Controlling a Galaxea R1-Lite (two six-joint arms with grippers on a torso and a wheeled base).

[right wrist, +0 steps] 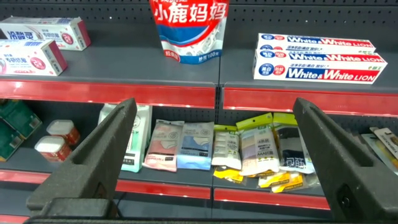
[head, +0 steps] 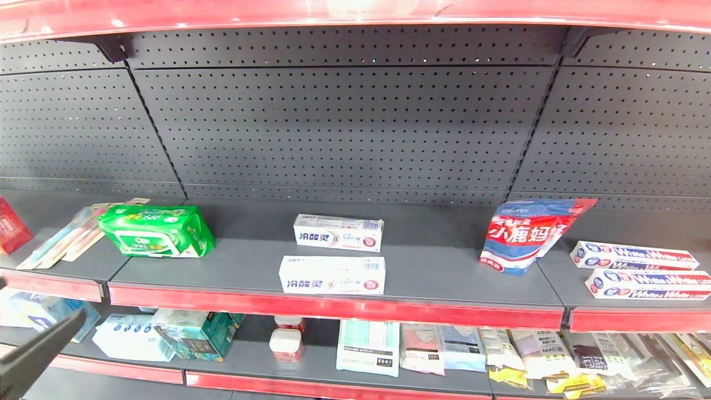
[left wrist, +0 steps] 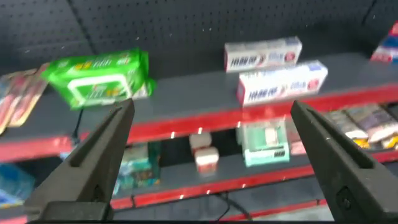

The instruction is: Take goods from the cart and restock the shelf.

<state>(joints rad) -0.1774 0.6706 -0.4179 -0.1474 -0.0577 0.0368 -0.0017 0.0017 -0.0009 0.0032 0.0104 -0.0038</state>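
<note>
Left of the twin toothpaste boxes (head: 332,275) and lower, the left tool (left wrist: 211,109) hangs spread wide, holding nothing. The shelf (head: 333,304) awaiting restock carries a green wipes pack (head: 157,230) to the boxes' left, and a blue-and-red pouch (head: 527,233) and two long cartons (head: 639,269) to their right. Some sit near its red front lip, others farther back, labels outward, likely for shoppers. Bare deck flanks the boxes and runs behind them, leaving room for new goods. The right tool (right wrist: 214,102), also spread and empty, faces the stretch right of the boxes.
</note>
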